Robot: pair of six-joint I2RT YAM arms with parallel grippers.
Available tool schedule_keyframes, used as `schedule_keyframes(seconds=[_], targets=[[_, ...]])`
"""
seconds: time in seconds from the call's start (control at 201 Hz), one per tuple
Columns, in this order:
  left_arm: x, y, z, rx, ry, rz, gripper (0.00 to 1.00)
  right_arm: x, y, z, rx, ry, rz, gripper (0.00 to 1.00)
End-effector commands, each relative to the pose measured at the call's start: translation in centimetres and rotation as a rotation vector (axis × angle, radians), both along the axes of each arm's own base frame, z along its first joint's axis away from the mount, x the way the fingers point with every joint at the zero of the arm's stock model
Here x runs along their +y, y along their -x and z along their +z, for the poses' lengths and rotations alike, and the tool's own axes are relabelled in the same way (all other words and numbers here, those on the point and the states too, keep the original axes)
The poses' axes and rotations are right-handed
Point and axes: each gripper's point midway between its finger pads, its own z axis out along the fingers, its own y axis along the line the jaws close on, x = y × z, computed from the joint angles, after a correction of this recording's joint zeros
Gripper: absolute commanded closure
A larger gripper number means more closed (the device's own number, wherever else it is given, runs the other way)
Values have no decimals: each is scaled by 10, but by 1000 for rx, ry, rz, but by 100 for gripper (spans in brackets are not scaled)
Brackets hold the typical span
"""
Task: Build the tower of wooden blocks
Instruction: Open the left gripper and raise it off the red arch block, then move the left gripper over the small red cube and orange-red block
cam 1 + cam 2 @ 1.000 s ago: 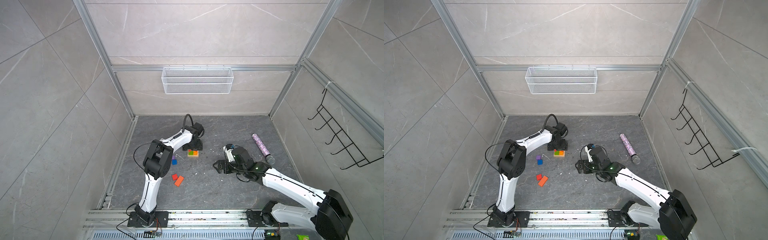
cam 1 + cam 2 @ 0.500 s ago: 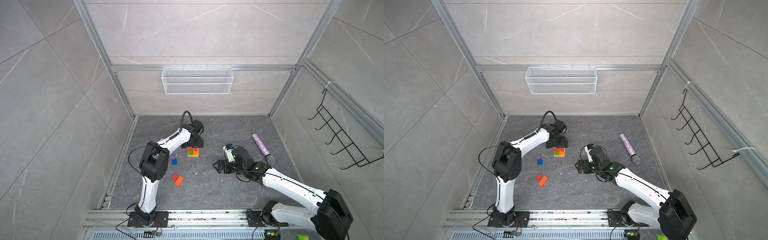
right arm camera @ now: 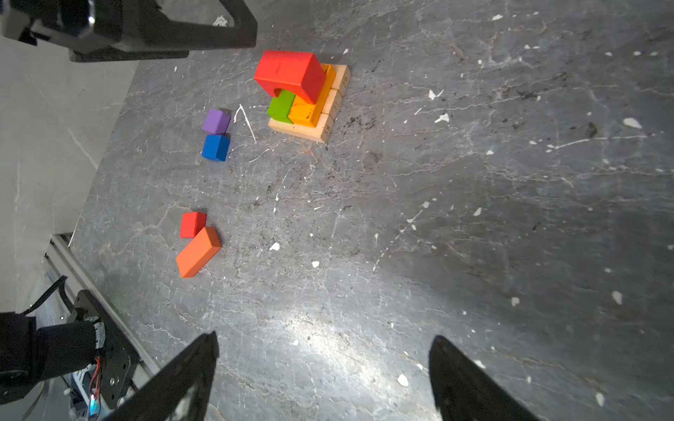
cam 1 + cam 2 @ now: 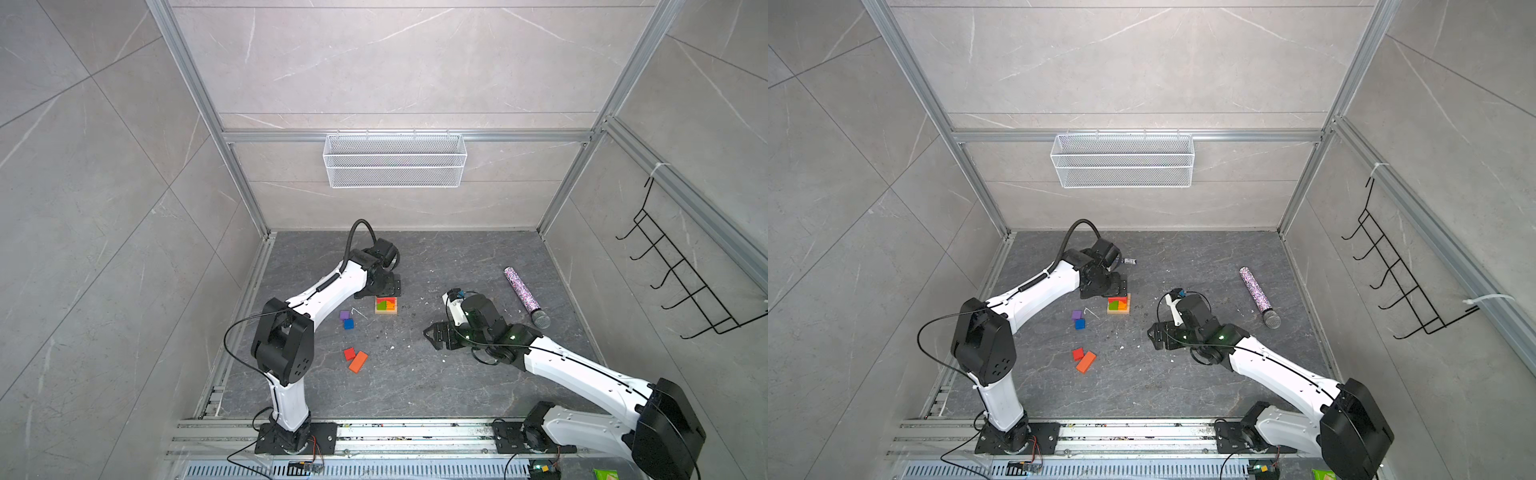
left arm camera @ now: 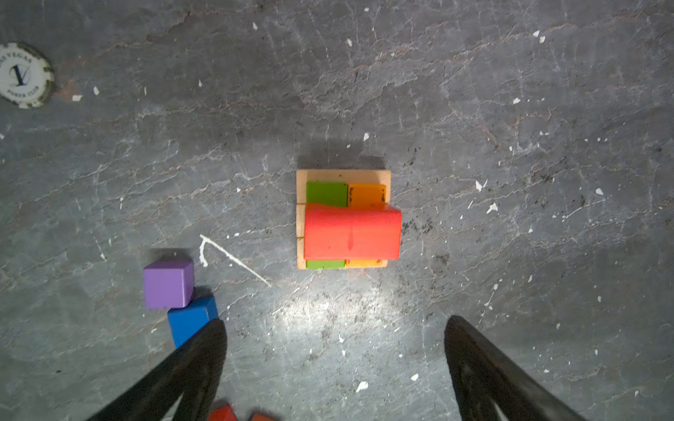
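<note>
The tower stands mid-floor: a tan base, a green and an orange block side by side, and a red block across them. My left gripper hovers open above the tower, holding nothing. Loose wood blocks lie to the left: a purple cube, a blue cube, a small red cube and an orange oblong. My right gripper is open and empty over bare floor, right of the tower.
A glittery microphone lies at the right of the floor. A poker chip lies on the floor, seen from the left wrist. A wire basket hangs on the back wall and a hook rack on the right wall.
My left gripper has risen above the tower, leaving the red block on top; its elbow has swung. The right arm has stayed put.
</note>
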Motion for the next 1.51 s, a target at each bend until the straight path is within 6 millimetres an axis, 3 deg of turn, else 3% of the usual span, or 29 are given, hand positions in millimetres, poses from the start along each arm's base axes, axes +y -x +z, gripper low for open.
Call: schedule_keyframes(seconds=[0.0,0.189,0.538,0.752,1.021,1.503], targets=[[7,20,17,5,41,31,5,7,-1,11,-34,14,33,11],[27,53,15,37,97,153,5,10,-2,9,-36,21,24,11],[53,112,10,38,222,531,5,16,-7,2,-32,8,5,12],[69,148,-19,118,258,786,7,16,-8,-3,-29,8,-3,12],[62,165,-50,181,238,824,9,12,-4,-9,-21,22,-11,12],[65,171,-76,218,196,910,11,10,-2,-13,-21,47,-5,13]])
